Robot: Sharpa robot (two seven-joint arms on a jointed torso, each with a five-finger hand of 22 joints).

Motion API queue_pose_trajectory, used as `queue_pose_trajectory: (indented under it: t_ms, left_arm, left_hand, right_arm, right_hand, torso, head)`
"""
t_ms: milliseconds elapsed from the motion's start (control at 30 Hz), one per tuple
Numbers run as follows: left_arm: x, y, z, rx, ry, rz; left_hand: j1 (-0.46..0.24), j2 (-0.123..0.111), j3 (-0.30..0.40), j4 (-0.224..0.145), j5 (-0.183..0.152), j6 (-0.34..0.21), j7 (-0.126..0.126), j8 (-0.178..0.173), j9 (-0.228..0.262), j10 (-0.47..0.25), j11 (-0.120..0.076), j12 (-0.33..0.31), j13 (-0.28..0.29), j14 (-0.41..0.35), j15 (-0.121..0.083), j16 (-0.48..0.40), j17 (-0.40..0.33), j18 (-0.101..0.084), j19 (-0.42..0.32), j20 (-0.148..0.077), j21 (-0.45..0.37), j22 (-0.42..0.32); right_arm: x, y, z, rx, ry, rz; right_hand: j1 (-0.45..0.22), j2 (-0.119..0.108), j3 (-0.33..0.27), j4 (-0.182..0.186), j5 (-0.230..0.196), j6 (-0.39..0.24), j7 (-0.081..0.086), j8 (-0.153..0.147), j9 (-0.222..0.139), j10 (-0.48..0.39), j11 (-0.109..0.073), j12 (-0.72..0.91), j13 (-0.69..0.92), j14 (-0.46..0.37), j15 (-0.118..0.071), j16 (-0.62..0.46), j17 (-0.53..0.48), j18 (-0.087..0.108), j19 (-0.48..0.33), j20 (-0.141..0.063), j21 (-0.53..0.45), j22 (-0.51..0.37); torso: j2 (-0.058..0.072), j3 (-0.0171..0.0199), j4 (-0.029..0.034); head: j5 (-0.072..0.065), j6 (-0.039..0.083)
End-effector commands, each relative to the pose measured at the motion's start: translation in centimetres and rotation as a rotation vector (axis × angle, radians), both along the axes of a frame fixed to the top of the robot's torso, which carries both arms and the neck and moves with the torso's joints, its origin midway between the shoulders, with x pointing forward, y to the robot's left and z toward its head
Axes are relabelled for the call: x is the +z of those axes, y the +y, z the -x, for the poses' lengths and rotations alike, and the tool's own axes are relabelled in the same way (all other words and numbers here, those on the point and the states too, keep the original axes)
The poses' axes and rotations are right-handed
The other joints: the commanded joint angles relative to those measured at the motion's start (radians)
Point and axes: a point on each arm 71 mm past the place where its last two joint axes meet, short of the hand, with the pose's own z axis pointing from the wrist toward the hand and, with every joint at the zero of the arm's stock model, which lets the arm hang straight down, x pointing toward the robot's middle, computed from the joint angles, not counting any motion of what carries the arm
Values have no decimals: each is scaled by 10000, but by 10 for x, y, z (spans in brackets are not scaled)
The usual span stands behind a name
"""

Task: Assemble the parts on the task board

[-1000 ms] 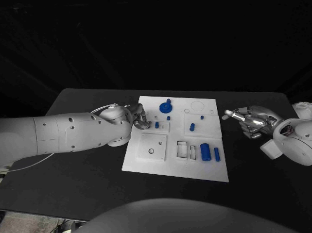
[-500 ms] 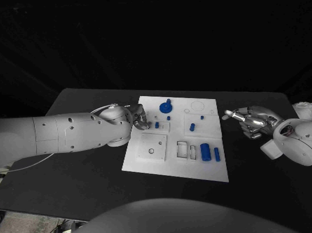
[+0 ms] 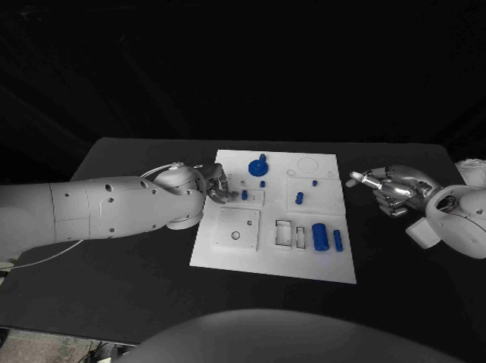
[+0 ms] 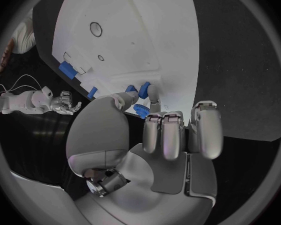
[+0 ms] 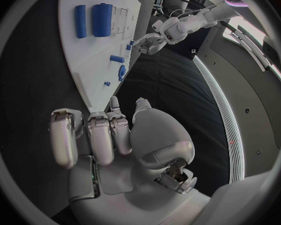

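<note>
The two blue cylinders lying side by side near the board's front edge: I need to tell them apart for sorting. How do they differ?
The thick blue cylinder is much wider and a little longer than the thin blue cylinder. The thick one lies nearer the rectangular slots, the thin one nearer the white task board's right edge. Both lie flat, parallel, untouched.

Probably a robotics lab: black table [image 3: 144, 272], dark curtained backdrop, white task board [image 3: 274, 253].

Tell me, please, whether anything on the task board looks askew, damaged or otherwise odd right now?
Nothing stands out. The task board lies flat on the black table, and the blue parts look whole. The left hand is at the board's left edge; the right hand is beside it.
</note>
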Motion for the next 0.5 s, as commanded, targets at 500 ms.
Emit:
queue_pose_trajectory:
  t_ms: [500]
  left_arm:
    - [-1,1,3,-49,116,-177]
  left_hand:
    - [-233,25,-309,5,-125,-169,37,79,45,1058,91,2,2630,1051,70,25,2632,11,543,90,-54,2188]
  right_arm:
    - [-1,2,1,199,54,-22]
  right_hand:
    - [133,10,59,-8,67,78,-3,-48,-12,1062,-114,-33,1247,1044,-84,34,2632,68,-36,0,-64,2152]
  torso:
    - [-1,1,3]
  head:
    - [32,0]
